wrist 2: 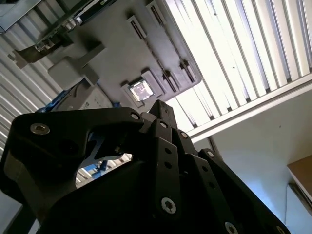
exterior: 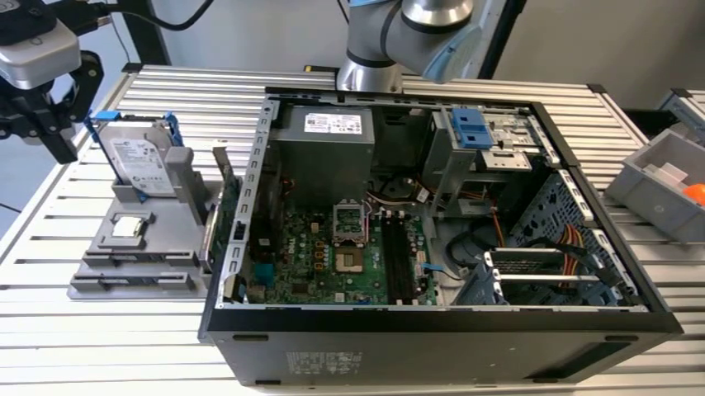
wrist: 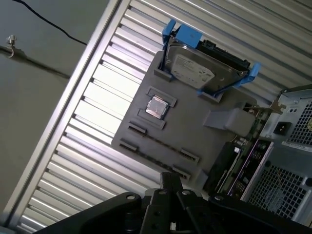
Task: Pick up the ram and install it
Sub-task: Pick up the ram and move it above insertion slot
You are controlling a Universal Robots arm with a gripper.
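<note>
Ribbed aluminium table (exterior: 220, 91) carried open black computer tower (exterior: 441, 318), grey plastic tray (exterior: 88, 276). Black gripper (exterior: 62, 150) hung near tray, exterior view upper left; jaws apparently closed, empty. Position of ram undeterminable. Judged pre-grasp; pick needs jaws opened.

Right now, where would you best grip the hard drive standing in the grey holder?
Likely its free upper edge, from above, pinching across the flat faces: the hard drive stands on edge, its foot seated in the grey holder, blue rails covering both sides.
</note>
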